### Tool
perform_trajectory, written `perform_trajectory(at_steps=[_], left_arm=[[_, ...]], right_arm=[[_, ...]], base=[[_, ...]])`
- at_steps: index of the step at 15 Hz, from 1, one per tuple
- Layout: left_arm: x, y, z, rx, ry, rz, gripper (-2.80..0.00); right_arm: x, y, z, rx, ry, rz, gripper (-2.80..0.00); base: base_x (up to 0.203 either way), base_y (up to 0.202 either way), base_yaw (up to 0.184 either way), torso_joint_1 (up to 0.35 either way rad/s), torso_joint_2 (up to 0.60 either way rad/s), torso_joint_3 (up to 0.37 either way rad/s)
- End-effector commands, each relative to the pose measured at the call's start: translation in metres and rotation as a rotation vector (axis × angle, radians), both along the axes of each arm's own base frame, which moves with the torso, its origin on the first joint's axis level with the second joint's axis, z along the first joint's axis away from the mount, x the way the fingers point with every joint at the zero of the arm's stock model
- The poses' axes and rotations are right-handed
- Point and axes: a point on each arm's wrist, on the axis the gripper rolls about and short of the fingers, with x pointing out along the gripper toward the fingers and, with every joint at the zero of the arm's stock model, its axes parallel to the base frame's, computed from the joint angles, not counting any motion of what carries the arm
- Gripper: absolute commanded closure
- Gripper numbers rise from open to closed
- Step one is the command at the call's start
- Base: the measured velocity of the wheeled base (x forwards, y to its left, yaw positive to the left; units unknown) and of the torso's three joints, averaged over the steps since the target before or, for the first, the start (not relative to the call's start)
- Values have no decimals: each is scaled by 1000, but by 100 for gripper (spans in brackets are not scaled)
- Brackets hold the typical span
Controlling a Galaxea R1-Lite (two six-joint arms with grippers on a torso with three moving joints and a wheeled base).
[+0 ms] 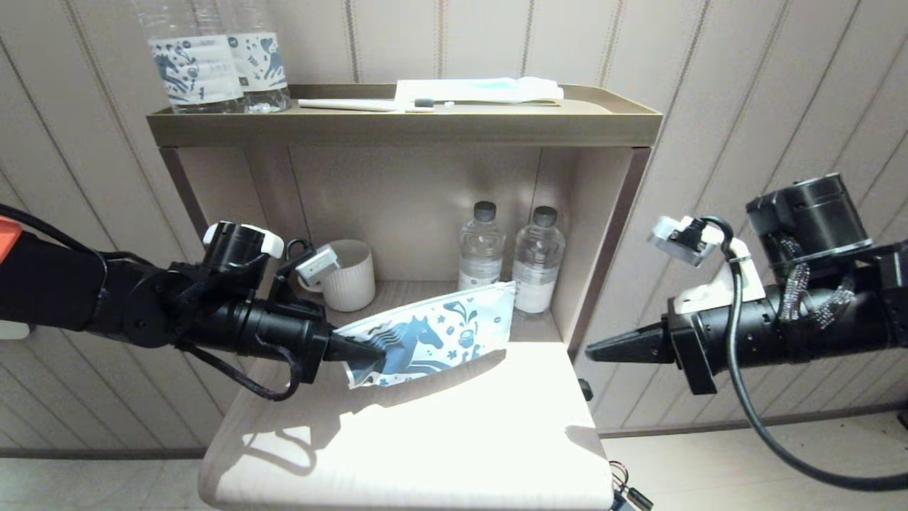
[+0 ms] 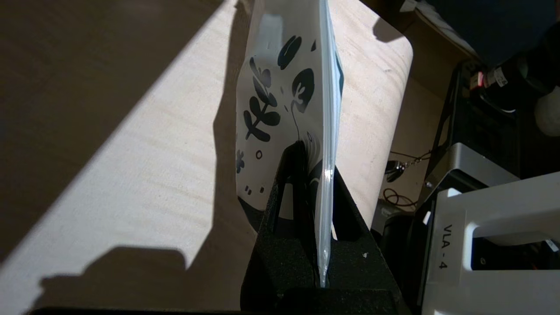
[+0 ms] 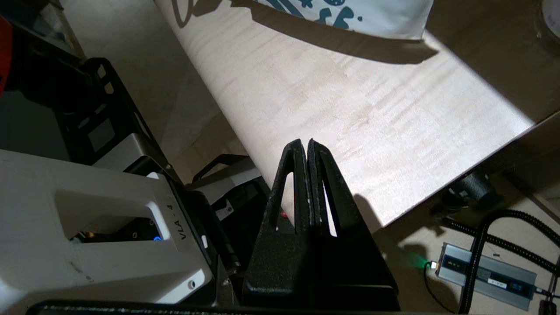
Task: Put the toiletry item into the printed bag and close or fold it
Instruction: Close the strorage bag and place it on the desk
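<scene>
The printed bag (image 1: 440, 333), white with a dark-blue horse and small blue motifs, hangs tilted above the pale table (image 1: 425, 447). Its far end rises toward the shelf niche. My left gripper (image 1: 376, 350) is shut on the bag's near left end. In the left wrist view the bag (image 2: 284, 87) stands edge-on between the black fingers (image 2: 288, 183), its zip edge running down into them. My right gripper (image 1: 590, 351) is shut and empty, level with the bag and just off the table's right edge; its tips (image 3: 305, 142) point at that edge. The toiletry item is in view.
On the shelf top stand two horse-labelled clear bottles (image 1: 213, 64), a white toothbrush (image 1: 369, 105) and a white-and-blue packet (image 1: 482, 89). The niche below holds a ribbed white cup (image 1: 351, 275) and two water bottles (image 1: 482, 248). Robot base parts (image 3: 109, 218) sit below the table.
</scene>
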Motion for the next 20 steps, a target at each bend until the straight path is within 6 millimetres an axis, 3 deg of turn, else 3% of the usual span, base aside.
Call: perform_trajectory(at_steps=[1, 8, 9, 14, 17, 20], left_arm=[[1, 0, -2, -2, 5, -5, 0], [4, -1, -12, 42, 14, 21, 0], [4, -1, -13, 46, 12, 22, -280], [-1, 0, -4, 38, -22, 12, -280], [-11, 6, 18, 21, -86, 23, -280], [-34, 21, 42, 3, -150, 51, -280]], right_arm=[[-8, -5, -2, 1, 6, -6, 0], [-15, -6, -8, -3, 25, -1, 0], [-14, -6, -8, -2, 18, -1, 0], [-14, -6, -9, 2, 4, 1, 0], [-19, -6, -6, 5, -7, 3, 0], [-26, -9, 3, 16, -46, -3, 0]], base=[[0, 0, 0, 0, 0, 0], [0, 0, 0, 0, 0, 0], [0, 0, 0, 0, 0, 0], [0, 0, 0, 0, 0, 0], [0, 0, 0, 0, 0, 0], [0, 0, 0, 0, 0, 0]])
